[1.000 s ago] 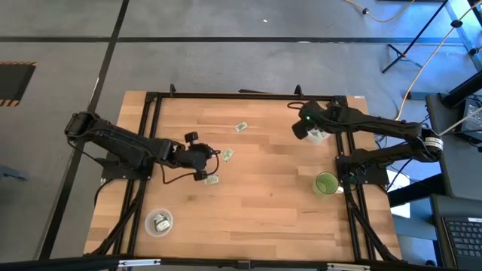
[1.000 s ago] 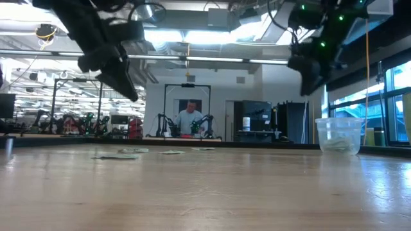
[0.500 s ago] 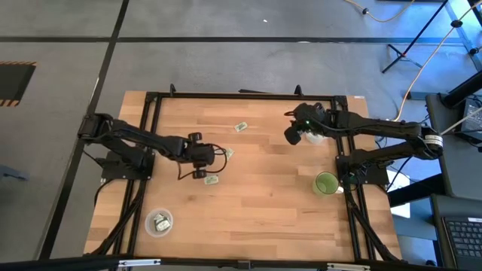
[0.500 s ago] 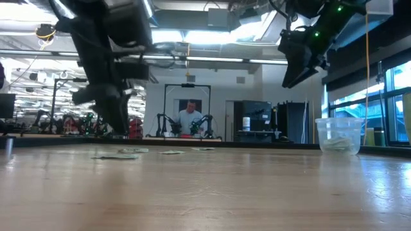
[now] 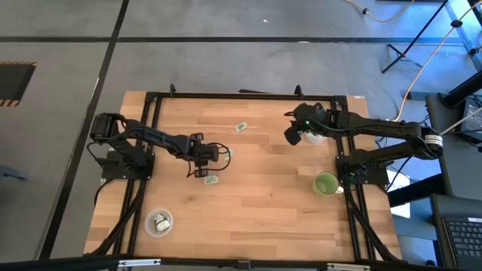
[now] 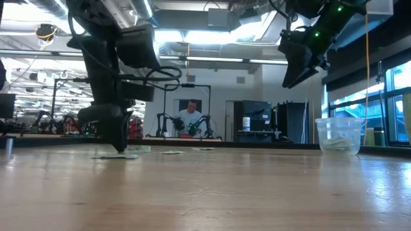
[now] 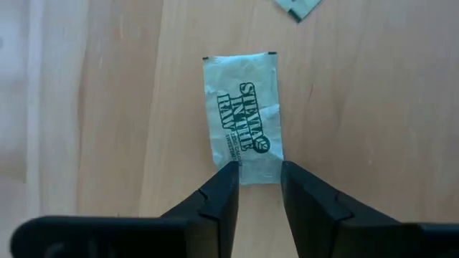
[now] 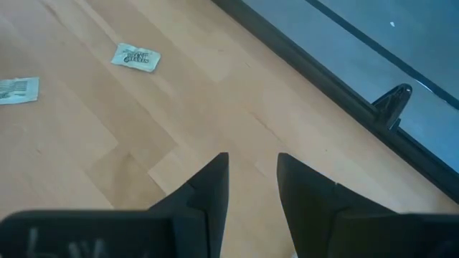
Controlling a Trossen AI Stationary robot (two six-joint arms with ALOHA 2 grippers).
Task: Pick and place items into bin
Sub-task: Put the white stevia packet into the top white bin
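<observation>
Four pale green and white packets lie flat on the wooden table (image 5: 263, 211): one near the far edge (image 5: 241, 126), one at mid-table (image 5: 227, 154), one closer (image 5: 212, 180), one under my left gripper. My left gripper (image 7: 258, 172) is open and low over that last packet (image 7: 242, 115), its two fingertips standing over the packet's near end. In the low view the left gripper (image 6: 119, 146) reaches down to the table top. My right gripper (image 5: 293, 135) is open and hangs high above the table's far right part (image 6: 292, 74), holding nothing. My left gripper comes at the packet's near short end (image 7: 258, 178) from above, pointing down, with its fingers along the packet's length. The packet lies flat on the table. Whether the fingertips (image 7: 228, 175) touch it, I cannot tell.
A clear round bin (image 5: 159, 222) with packets inside stands near the table's near left corner. A green cup (image 5: 326, 183) stands at the right edge, and a clear container (image 5: 318, 136) sits by the right gripper. A black frame (image 5: 226, 95) borders the table. A person stands far behind (image 6: 191, 119).
My left gripper has moved a little toward the table's right and come down to the table top over a packet. My right gripper shifted slightly toward the table's left, then held still. The packets have stayed where they were.
</observation>
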